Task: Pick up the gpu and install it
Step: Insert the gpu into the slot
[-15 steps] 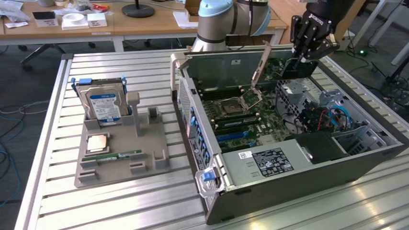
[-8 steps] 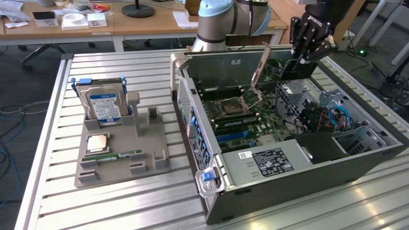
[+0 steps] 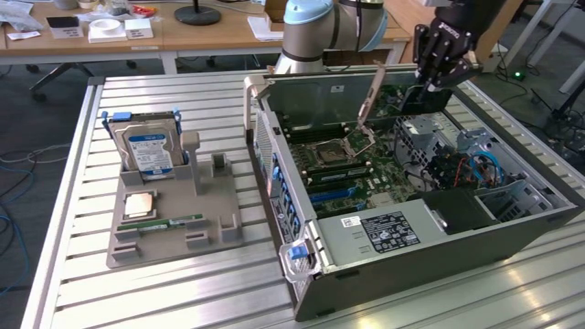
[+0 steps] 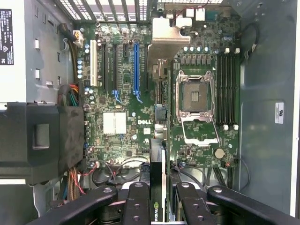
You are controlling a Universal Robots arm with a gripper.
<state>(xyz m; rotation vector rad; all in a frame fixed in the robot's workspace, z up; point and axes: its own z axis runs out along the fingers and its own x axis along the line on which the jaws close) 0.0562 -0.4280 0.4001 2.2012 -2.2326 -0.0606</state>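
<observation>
- The arm reaches in from the far side of the slatted table [image 3: 183, 295]; its gripper [image 3: 437, 81] hangs over the open computer case [image 3: 512, 236], at the far corner toward the exterior view's right.
- The jaws are closed on the gpu [image 3: 420, 101]; from the wrist, the gripper [image 4: 161, 211] has the gpu [image 4: 157, 159] pinched on edge between the inner fingers [image 4: 138, 201], with a small NVIDIA mark on the card's edge right at the grip.
- The gpu is up in the air near the case's top rim; it hangs above the motherboard [image 3: 352, 171] and is not seated in a slot.
- Its silvery bracket [image 4: 171, 33] sits at the end away from the jaws, toward the vented rear wall of the case.
- Seen from the wrist, the card's edge runs across the motherboard [image 4: 122, 93] between the blue slot [image 4: 136, 65] and the CPU socket [image 4: 196, 96]; the socket's retaining frame is flipped open.
- A labelled power supply [image 3: 384, 229] fills the near end of the case.
- Well apart, on the exterior view's left, a grey holder [image 3: 174, 236] rests on the table; it carries a hard drive [image 3: 148, 152] standing upright, a square processor [image 3: 137, 203] lying flat, and a green memory stick [image 3: 164, 223] just beside that.
</observation>
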